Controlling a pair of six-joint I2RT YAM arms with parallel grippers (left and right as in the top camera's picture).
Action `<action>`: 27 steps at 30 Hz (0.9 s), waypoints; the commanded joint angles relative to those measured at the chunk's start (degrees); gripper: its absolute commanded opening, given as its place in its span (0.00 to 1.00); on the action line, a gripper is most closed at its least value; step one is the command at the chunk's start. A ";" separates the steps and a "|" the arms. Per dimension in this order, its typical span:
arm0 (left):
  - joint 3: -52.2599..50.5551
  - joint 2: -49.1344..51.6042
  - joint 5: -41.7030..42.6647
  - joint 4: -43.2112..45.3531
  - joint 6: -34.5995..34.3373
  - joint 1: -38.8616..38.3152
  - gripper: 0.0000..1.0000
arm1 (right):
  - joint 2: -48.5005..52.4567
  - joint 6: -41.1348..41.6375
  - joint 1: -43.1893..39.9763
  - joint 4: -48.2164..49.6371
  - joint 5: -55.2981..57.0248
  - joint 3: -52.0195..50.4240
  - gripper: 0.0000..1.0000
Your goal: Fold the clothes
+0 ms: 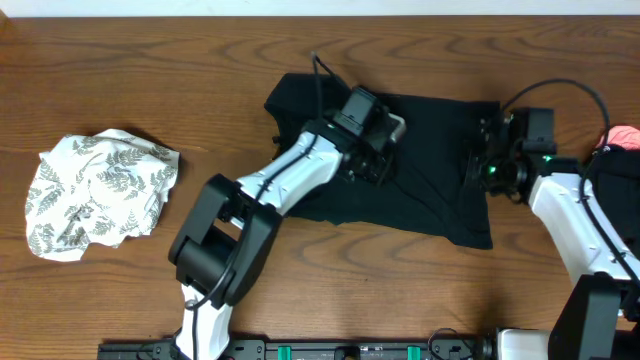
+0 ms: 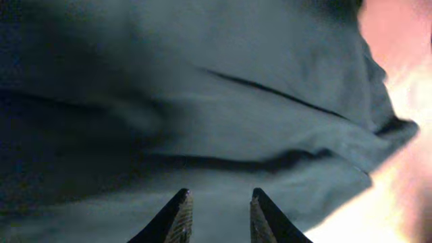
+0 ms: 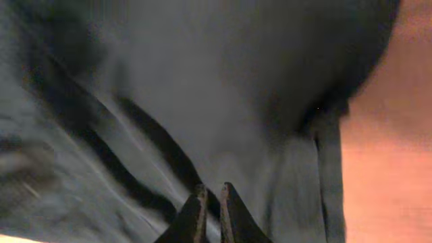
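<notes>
The clothes, a plain black shirt, lie spread and wrinkled on the wooden table at centre. My left gripper is low over the shirt's upper middle. In the left wrist view its fingers stand apart, left gripper open, with only dark cloth beneath them. My right gripper is over the shirt's right part. In the right wrist view the right gripper is shut to a sliver just above creased fabric, near a hem. I cannot tell if any cloth is pinched.
A crumpled white cloth with grey leaf print lies at the far left. Another dark garment with a pink piece sits at the right edge, behind my right arm. Bare wood shows beside the shirt's edge.
</notes>
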 commanded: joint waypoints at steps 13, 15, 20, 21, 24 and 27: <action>-0.87 -0.15 -12.57 1.77 -0.44 -10.71 0.27 | 13.31 6.86 -0.26 14.16 1.01 0.52 0.01; -1.05 0.26 -13.07 1.73 -0.46 -10.69 0.25 | 15.45 8.35 -0.26 16.41 1.01 0.52 0.01; -2.54 2.34 -15.50 1.75 0.00 -10.64 0.24 | 19.04 9.53 -0.26 19.54 1.22 0.52 0.01; -2.67 2.99 -15.47 1.73 0.00 -10.64 0.24 | 19.39 9.55 -0.24 19.67 1.68 0.52 0.01; -2.80 5.33 -15.39 1.55 -0.04 -10.67 0.24 | 19.58 9.51 -0.24 19.52 3.32 0.52 0.01; -2.80 6.75 -14.08 0.61 -0.07 -10.64 0.23 | 19.58 9.55 -0.26 19.50 5.53 0.52 0.01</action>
